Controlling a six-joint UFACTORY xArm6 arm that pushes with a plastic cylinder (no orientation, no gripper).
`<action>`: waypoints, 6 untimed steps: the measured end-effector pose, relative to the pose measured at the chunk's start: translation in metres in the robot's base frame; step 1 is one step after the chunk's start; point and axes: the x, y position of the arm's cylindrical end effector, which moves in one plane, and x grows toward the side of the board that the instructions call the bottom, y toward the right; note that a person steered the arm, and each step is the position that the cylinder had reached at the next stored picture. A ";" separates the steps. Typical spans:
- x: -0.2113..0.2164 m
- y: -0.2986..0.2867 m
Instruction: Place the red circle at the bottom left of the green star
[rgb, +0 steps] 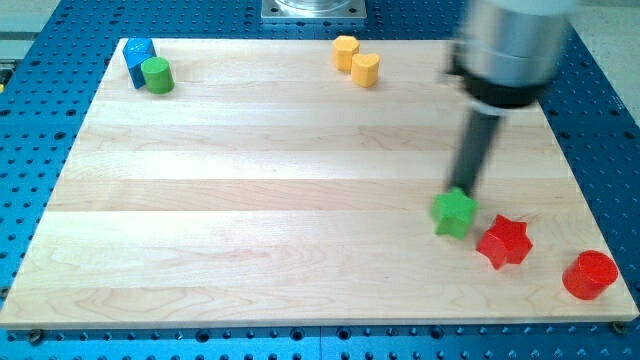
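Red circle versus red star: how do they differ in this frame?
The red circle is a smooth round cylinder; the red star has pointed arms. The circle stands alone at the board's bottom-right corner; the star lies close to the green star, where my tip is. Both are the same red.

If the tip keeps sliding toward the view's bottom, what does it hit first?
The green star: my tip sits right at its top edge, seemingly already touching. The red star and red circle lie off that line, further right.
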 end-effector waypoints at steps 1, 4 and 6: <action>0.014 0.095; 0.130 0.095; 0.080 0.007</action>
